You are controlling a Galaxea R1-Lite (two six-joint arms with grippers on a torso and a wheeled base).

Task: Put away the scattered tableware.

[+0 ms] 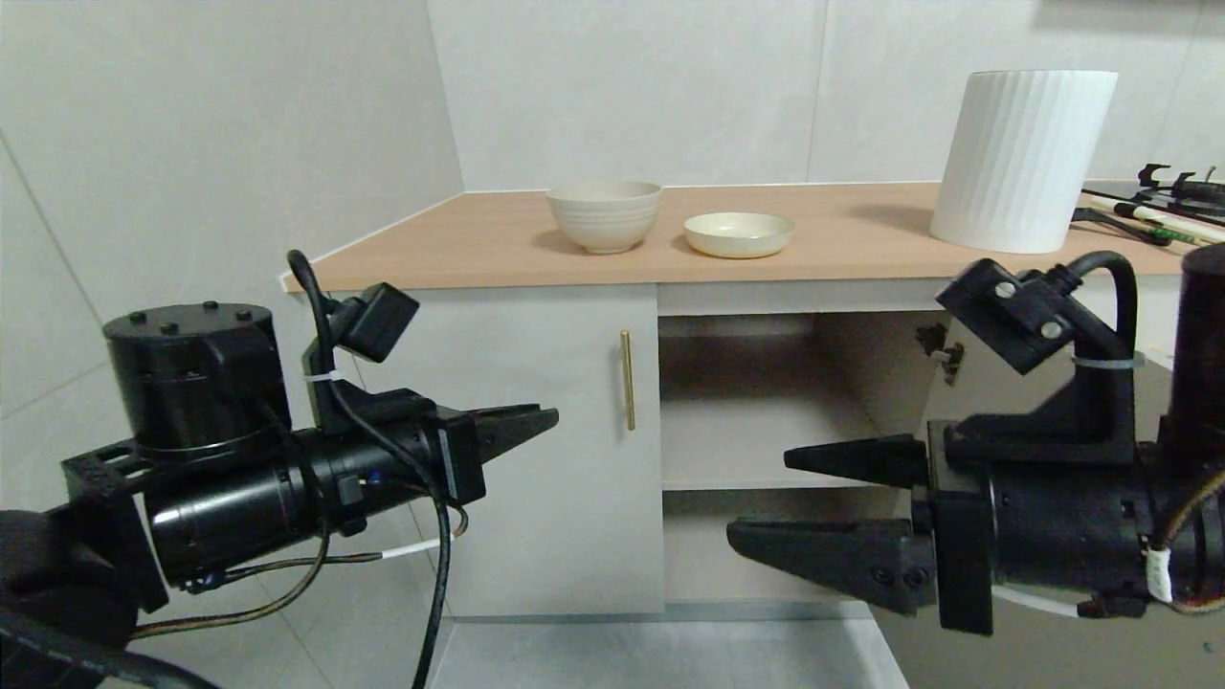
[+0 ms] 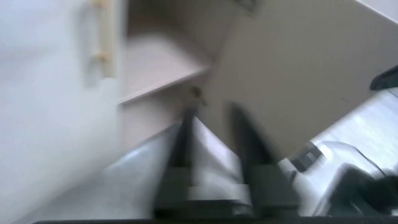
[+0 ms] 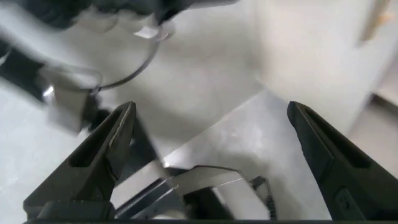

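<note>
Since both pieces of tableware stand on the worktop [image 1: 861, 239] while both arms are held lower, in front of the cabinet, the coming move is judged to turn on an upward and forward reach.

Tableware: a pale bowl [image 1: 604, 216] and a shallow dish [image 1: 738, 233] are observed upright, rims up, just beside one another but apart, near the worktop's front edge. Both are round, so no long axis need be matched.

Left gripper [image 1: 545, 419]: held level before the closed cabinet door [image 1: 536, 450], pointing towards its brass handle [image 1: 627, 380]. In the left wrist view, the fingers are seen parted by a narrow gap, with nothing held. The bowl lies at about 1 o'clock from it in the head view.

Right gripper [image 1: 761, 496]: held level before the open cabinet bay [image 1: 756, 421], its jaws spread wide and empty, as is confirmed in the right wrist view. The dish lies at about 12 o'clock from it, the bowl at about 11 o'clock.

Assessment: the left arm is judged nearer the bowl, the right arm nearer the dish. Neither item is touched, and both are well apart from the grippers. The open bay and its shelf, directly behind the right gripper, are judged the likely storage place.

Other items: a tall white ribbed container [image 1: 1024, 158] stands at 3 o'clock from the dish.
</note>
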